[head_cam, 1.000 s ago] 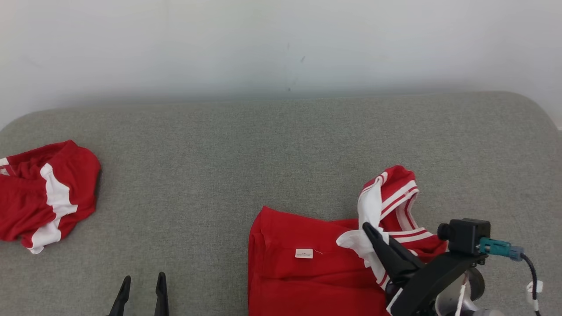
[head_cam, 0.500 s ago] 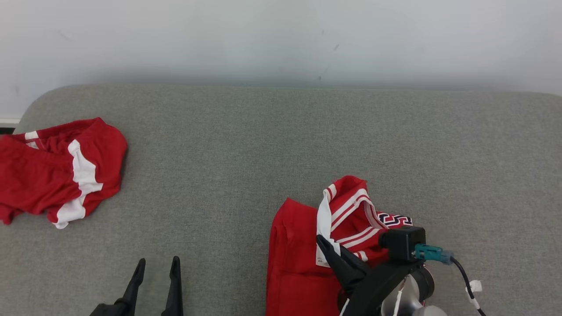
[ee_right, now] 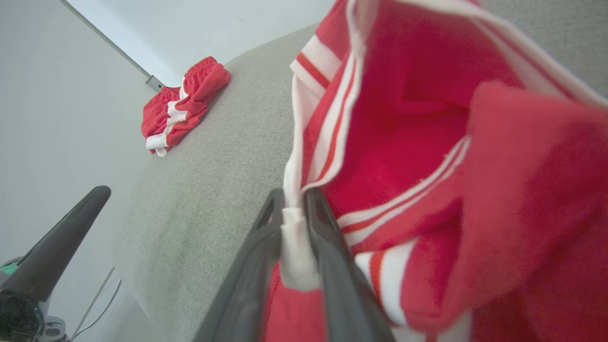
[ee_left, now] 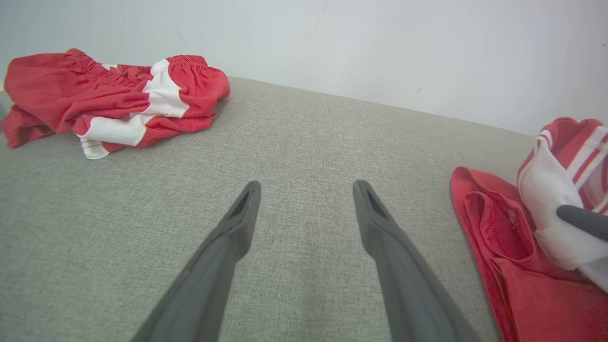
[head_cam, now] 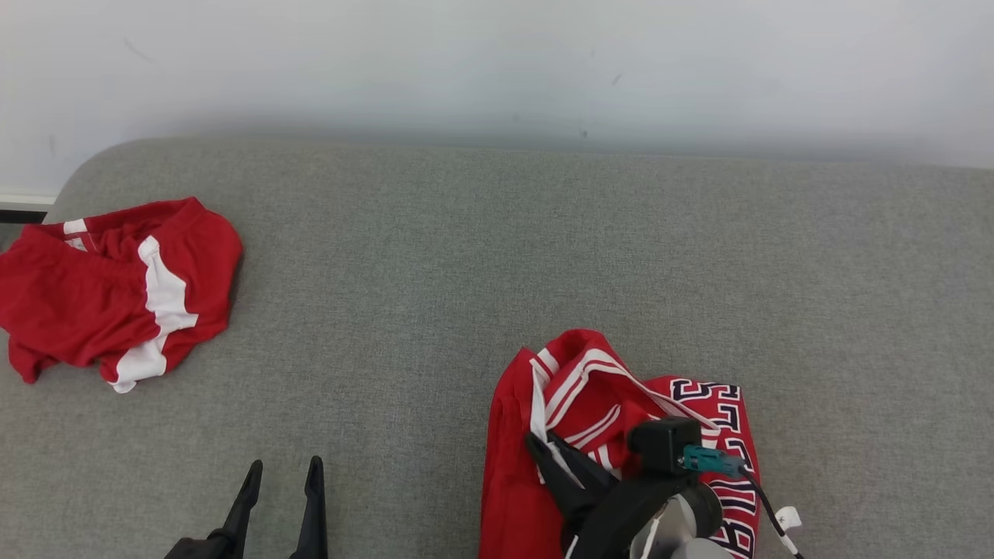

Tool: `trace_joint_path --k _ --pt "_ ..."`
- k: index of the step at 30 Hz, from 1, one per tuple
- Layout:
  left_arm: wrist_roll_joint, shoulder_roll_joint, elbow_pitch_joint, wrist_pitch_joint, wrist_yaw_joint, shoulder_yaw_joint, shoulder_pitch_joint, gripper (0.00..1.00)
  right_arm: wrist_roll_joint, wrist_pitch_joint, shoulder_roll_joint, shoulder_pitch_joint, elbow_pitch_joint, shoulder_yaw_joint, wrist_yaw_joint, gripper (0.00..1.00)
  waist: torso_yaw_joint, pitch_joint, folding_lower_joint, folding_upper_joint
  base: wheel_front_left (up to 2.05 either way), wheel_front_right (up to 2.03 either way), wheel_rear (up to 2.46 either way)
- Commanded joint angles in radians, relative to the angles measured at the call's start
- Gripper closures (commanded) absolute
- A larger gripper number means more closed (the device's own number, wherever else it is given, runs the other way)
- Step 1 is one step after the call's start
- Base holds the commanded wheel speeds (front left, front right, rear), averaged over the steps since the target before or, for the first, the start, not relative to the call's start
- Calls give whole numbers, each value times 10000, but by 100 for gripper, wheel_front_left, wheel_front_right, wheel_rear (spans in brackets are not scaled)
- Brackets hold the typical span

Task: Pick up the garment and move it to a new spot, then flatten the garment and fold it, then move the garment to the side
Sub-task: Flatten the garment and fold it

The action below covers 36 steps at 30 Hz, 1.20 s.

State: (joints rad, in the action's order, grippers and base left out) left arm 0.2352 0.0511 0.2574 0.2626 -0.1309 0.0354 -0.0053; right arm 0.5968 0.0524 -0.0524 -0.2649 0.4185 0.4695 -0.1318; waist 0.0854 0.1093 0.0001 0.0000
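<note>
One red jersey point(head_cam: 590, 388) on grey cushion point(head_cam: 466, 272), right gripper point(ee_right: 294, 197) clamped on its trim, left gripper point(head_cam: 284, 466) spread apart

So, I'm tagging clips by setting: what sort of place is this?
Likely an indoor test setup: a grey fabric surface, a bare white wall behind, a red jersey and red shorts on top.

A surface point(head_cam: 481, 256) covered in grey woven fabric, its far left corner rounded, stands against a white wall point(head_cam: 497, 62). Red shorts point(head_cam: 116, 291) with white side panels lie crumpled near that corner. A red jersey point(head_cam: 512, 435) with white-striped trim and dark, white-edged letters lies bunched at the near right, well apart from the shorts, with bare grey fabric between them.
</note>
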Motion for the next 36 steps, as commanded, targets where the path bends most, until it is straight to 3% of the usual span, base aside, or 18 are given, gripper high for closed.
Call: trace_joint_path --k 1,7,13,21,27,36 --pt "17 -11 48 37 8 19 -65 0 105 -203 39 -192 70 141 26 0 -16 -30 -1 0 0 0 0" --pt "-54 -11 110 37 8 32 119 0 121 -807 30 -464 -103 336 26 0 -141 -190 -1 0 0 0 0" --pt "-104 -10 84 37 8 -105 306 0 -335 -1063 11 -331 -1052 -287 26 0 -365 -448 -1 0 0 0 0" --pt "-218 -11 -48 37 8 -399 472 0 -1234 -286 -539 912 -2821 -1524 26 0 -503 -615 -1 0 0 0 0" --pt "-149 -13 -91 37 8 -578 591 0 -1527 416 -585 1959 -3951 -1986 26 0 -579 -586 -1 0 0 0 0" --pt "-77 -11 -18 37 8 -363 421 0 -2208 1106 -468 1671 -3608 -1986 26 0 -366 -458 -1 0 0 0 0"
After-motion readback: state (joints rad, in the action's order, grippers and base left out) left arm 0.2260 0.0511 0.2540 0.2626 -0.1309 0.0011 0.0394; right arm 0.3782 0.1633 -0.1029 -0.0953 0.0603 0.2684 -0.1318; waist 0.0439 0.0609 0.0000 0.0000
